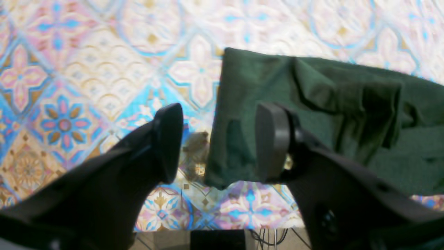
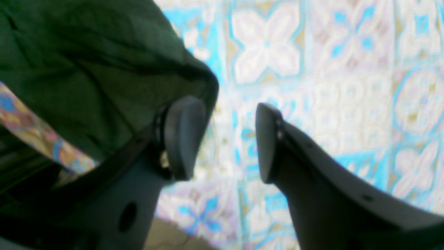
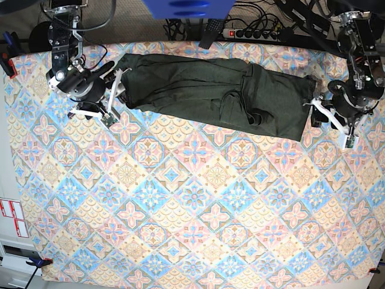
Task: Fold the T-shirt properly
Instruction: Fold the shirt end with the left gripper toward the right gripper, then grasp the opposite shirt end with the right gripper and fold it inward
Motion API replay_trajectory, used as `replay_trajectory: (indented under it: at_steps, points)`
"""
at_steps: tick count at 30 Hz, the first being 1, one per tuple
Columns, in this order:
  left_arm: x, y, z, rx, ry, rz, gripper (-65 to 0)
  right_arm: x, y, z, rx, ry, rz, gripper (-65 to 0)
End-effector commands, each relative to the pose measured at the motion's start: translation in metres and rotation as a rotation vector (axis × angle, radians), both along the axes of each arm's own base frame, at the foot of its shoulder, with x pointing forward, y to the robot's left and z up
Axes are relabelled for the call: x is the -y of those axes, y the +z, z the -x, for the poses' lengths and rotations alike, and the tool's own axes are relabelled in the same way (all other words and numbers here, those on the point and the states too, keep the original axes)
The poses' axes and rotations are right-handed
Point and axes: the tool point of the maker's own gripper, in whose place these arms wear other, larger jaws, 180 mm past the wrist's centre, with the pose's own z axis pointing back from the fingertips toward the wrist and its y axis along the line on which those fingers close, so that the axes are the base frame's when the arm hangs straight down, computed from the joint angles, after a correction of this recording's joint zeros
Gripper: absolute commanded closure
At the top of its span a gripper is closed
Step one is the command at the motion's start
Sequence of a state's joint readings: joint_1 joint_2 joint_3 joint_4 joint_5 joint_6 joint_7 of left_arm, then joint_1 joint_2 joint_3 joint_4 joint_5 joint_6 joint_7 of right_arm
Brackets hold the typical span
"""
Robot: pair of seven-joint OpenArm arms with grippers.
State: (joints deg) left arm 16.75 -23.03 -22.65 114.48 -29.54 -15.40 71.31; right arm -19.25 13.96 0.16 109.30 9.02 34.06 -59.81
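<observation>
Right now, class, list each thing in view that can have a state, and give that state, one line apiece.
Shirt: folded into a long band, rumpled in the middle, lying on the cloth.
Left pincer: open, over the shirt's end, gripping nothing.
Right pincer: open, beside the shirt's other end, gripping nothing.

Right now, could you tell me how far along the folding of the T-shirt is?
Done: the T-shirt lies as one long narrow band across the patterned cloth, apparently folded lengthwise, with a bunched ridge near its middle. In hand: nothing; the left hand and right hand are both open at opposite ends of the band. Left: smoothing the bunching and folding the band end over end into a compact rectangle.
</observation>
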Motion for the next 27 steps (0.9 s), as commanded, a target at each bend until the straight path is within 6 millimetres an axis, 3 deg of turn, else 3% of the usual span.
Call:
replay_trajectory:
  at_steps: [1, 7, 17, 23, 27]
  points:
    - [0.000, 0.008, -0.005, 0.031, -0.013, -0.007, -33.3, 0.004, 0.003, -0.005, 0.019, -0.003, 0.002, -27.7]
    - [0.001, 0.008, -0.006, 0.033, -0.014, -0.005, -33.3, 0.007, -0.027, 0.012, -0.084, -0.025, -0.015, -27.8]
    - [0.001, 0.007, -0.004, 0.026, -0.017, -0.006, -33.3, -0.026, -0.051, 0.031, -0.226, -0.139, -0.362, -27.8]
    - [0.001, 0.007, -0.004, 0.026, -0.017, -0.004, -33.3, -0.026, -0.057, 0.026, -0.246, -0.165, -0.398, -27.8]
    - [0.000, 0.003, -0.003, 0.015, -0.011, 0.000, -33.3, -0.019, -0.047, 0.017, -0.200, -0.179, -0.393, -27.8]
